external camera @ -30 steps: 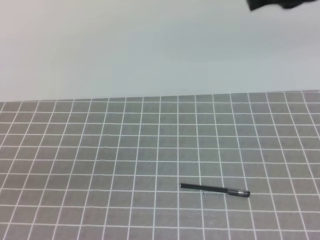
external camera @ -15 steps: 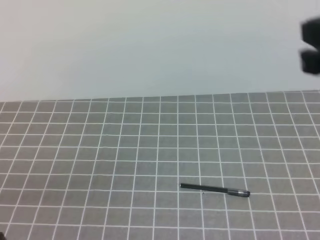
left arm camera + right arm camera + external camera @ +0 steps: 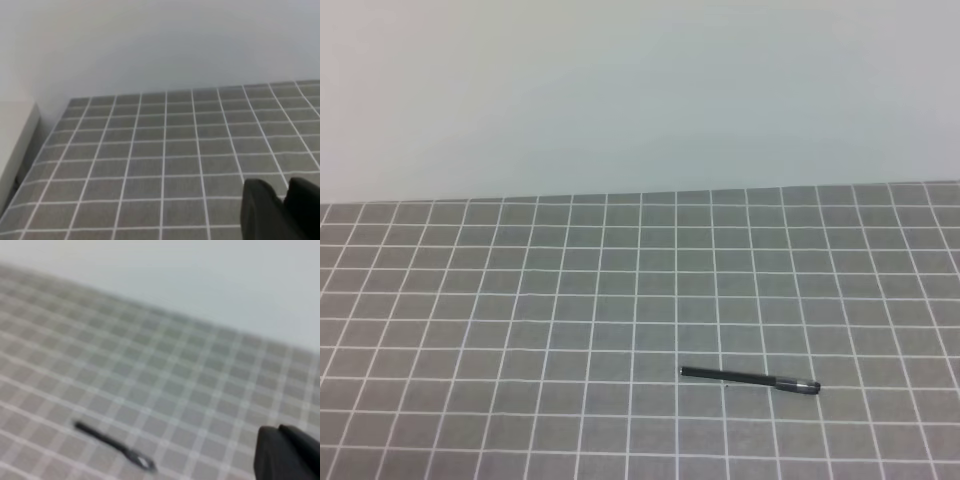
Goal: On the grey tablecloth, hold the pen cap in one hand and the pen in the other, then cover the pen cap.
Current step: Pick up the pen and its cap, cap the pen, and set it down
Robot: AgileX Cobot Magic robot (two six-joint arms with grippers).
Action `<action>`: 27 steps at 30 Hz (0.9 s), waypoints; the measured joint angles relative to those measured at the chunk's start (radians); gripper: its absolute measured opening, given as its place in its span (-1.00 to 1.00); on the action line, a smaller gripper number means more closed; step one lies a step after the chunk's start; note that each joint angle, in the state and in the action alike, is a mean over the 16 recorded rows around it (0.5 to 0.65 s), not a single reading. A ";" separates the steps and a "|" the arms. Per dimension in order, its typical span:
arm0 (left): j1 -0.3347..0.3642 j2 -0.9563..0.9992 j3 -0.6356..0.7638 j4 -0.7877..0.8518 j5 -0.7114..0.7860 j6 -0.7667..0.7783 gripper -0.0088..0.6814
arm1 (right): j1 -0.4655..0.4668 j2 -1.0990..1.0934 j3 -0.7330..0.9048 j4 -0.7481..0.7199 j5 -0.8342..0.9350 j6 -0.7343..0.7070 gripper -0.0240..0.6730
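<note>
change: a dark shape, my right arm I judge, showed at the right edge of the high view half a second ago; now gone from that view. A small dark shape at its bottom left corner has gone too.
pen [image 3: 748,379]: lies flat on the grey tablecloth [image 3: 520,330], same spot as before, silvery end pointing right. In the right wrist view it sits below-left of the right hand [image 3: 278,447], well apart.
pen cap: cannot pick it out as a separate piece in any view; may already sit on the pen, too small to tell.
right hand: pinched closed, holds nothing, clear of the surface.
left hand [image 3: 284,202]: narrow gap between fingers, nothing seen in it; pen not in its view.
meaning: I judge both hands are pulled back; either done or not started.
</note>
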 joint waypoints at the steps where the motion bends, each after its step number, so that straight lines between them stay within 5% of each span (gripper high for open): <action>1: 0.000 -0.021 0.004 0.002 0.028 -0.008 -0.71 | -0.007 -0.011 0.008 -0.007 0.007 0.000 -0.93; 12: -0.001 -0.151 0.010 0.003 0.248 -0.049 -0.71 | -0.240 -0.305 0.295 -0.081 -0.130 0.002 -0.93; 20: 0.000 -0.159 0.013 0.002 0.264 -0.054 -0.71 | -0.487 -0.615 0.626 -0.100 -0.325 0.002 -0.93; 27: 0.001 -0.159 0.013 0.002 0.264 -0.054 -0.71 | -0.596 -0.811 0.819 -0.095 -0.374 0.002 -0.93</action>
